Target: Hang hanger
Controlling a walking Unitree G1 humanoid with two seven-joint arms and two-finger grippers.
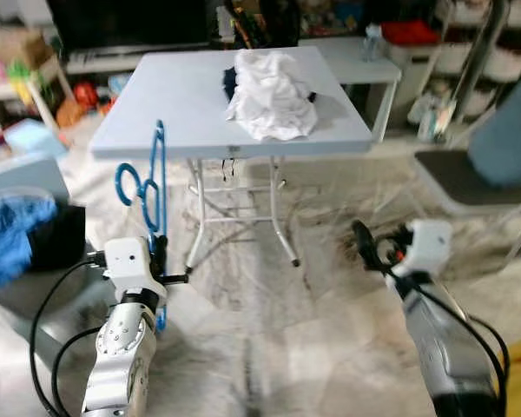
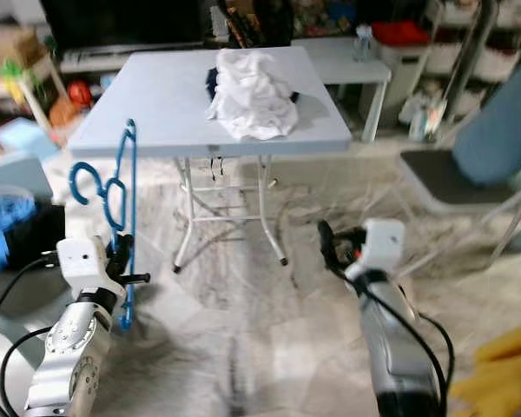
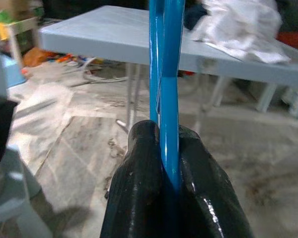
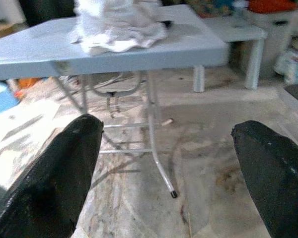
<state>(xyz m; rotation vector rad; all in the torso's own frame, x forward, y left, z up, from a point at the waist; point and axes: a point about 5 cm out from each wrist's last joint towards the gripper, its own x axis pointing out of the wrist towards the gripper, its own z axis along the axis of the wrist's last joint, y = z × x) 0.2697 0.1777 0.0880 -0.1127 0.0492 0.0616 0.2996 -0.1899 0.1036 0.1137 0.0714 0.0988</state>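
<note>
Down at about 8 o'clock in the head view, your left gripper (image 1: 159, 252) has its fingers clamped on the blue hanger (image 1: 153, 195), pinching a thin bar of it so the frame stands upright with the hook (image 1: 127, 184) curling out at roughly 9 o'clock from the top. In the left wrist view you can see the bar wedged right between the two black fingers (image 3: 139, 193), with barely any gap.

My guess is this thing is light, stiff plastic and pretty slick, so it can pivot in a pinch like that if you swing it fast. I'd keep the hold low on the straight bar, like you've got, and leave the hook end free for whatever rail you're aiming at; I can't tell from here which rail that is.

Your right gripper (image 1: 372, 249) sits at around 4 o'clock with its fingers wide apart, holding nothing. Straight ahead at 12 o'clock is the folding table (image 1: 174, 104) with a crumpled white cloth (image 1: 269, 95) on it.
</note>
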